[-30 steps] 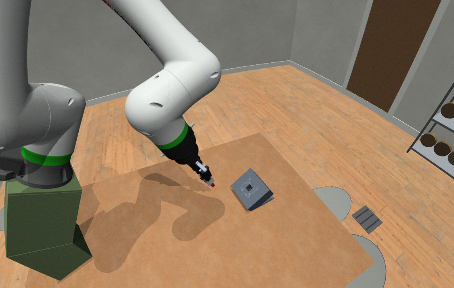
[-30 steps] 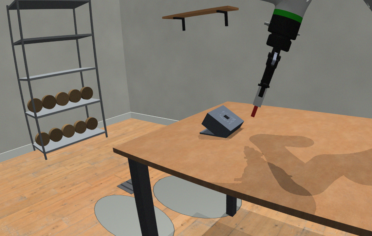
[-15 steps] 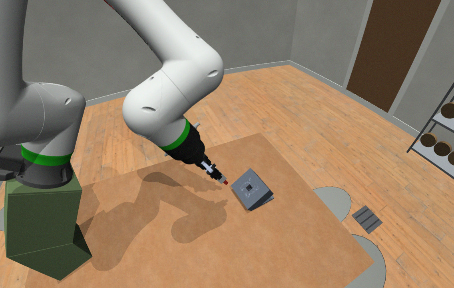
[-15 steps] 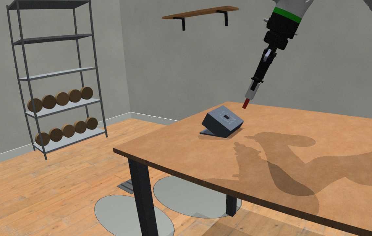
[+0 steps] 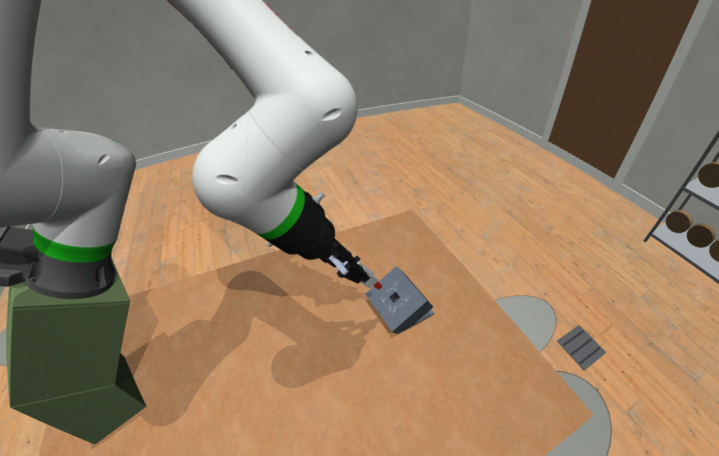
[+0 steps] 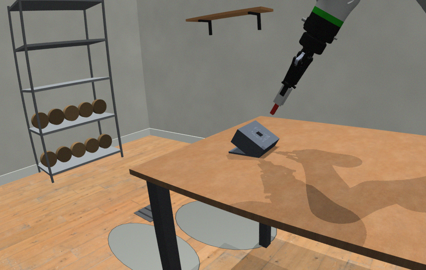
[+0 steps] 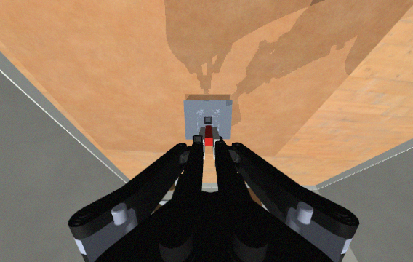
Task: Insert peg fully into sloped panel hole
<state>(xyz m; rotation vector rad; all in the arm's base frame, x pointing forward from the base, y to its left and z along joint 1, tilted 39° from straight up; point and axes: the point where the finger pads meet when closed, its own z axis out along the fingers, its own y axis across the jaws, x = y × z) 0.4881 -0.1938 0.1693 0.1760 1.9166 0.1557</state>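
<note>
1. One claw point(image 6: 282, 94) on one white arm point(image 5: 271, 141), clamped narrow on the peg point(image 6: 276, 103), which it holds tilted in the air.
2. One peg, grey with a red tip; the tip sticks out below the fingertips and hangs above and apart from the panel.
3. One sloped panel point(image 6: 256, 135), a grey wedge block, lies on the table below and ahead of the claw. It has one small dark square hole point(image 7: 207, 119); in the wrist view the hole sits straight ahead of the peg's tip.
4. One table point(image 6: 308, 188), tan-topped with dark legs, lies under the claw; the arm's broad shadow falls across it behind the claw.
5. One green pedestal point(image 5: 62, 363) carries the arm, well behind the claw.
6. One metal shelf rack point(image 6: 23, 90) stands against the wall far beyond the panel, with ten brown discs point(image 6: 70, 112), five on each of two shelves in the exterior view.
7. One wooden wall shelf point(image 6: 229, 14) hangs high on the grey wall, beside the wrist.
8. One brown door point(image 5: 617, 79), a plank floor point(image 6: 40, 218), and a small dark floor grate point(image 5: 580, 347) beyond the table.
</note>
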